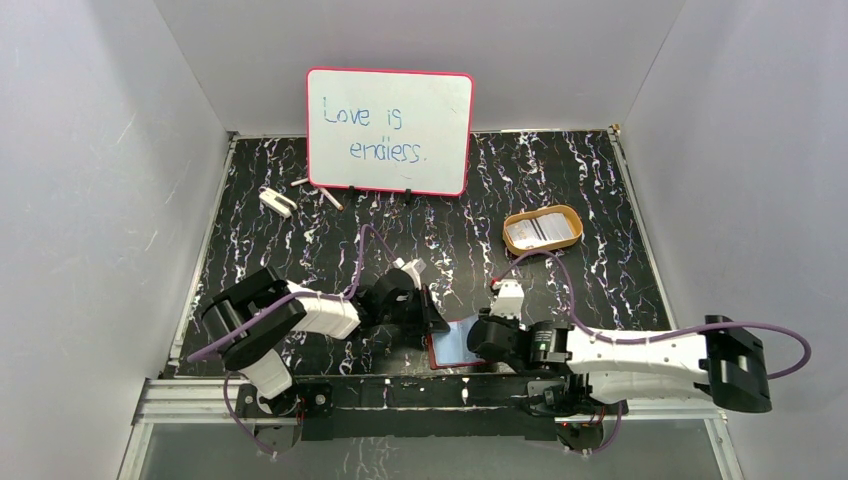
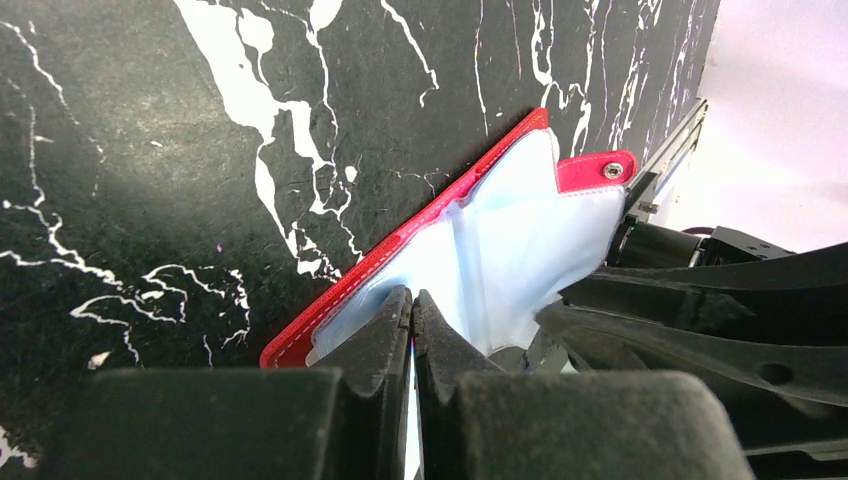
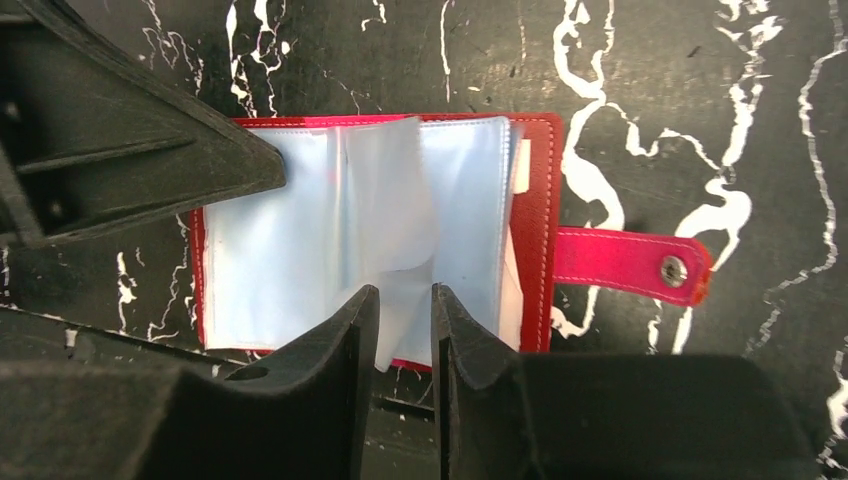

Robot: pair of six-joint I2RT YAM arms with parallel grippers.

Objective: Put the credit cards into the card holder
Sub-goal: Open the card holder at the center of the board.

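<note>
**A:** So, where does the card holder (image 1: 452, 347) sit?

**B:** It lies open on the black marbled counter (image 1: 300, 250), close to the near edge and between the two arms. The red cover is down and the clear sleeves (image 3: 300, 220) face up. Its red snap tab (image 3: 625, 262) sticks out flat onto the counter from one side.

**A:** And the left gripper (image 2: 412, 310)?

**B:** Its jaws are pressed fully together at the holder's left edge. The left wrist view shows a thin pale sliver between them, apparently the sleeve seen past them; the closed tips rest on the holder without gripping it.

**A:** The right gripper (image 3: 405, 310)?

**B:** Its jaws stand slightly apart, leaving only a narrow gap, at the holder's near edge. One loose translucent sleeve curls up in the middle, and its lower edge reaches into that gap. The jaws are not clamped on it, and I cannot tell whether either finger touches it.

**A:** The credit cards (image 1: 545, 232)?

**B:** Pale ones lie in the orange-rimmed oval tray (image 1: 507, 228) towards the far right of the counter, well apart from the holder. I cannot tell how many there are. A white edge also shows inside the holder beside the tab, but I cannot say it is a card.

**A:** Anything behind?

**B:** A pink-framed whiteboard (image 1: 390, 130) stands at the back, reading "Love is endless"
</note>
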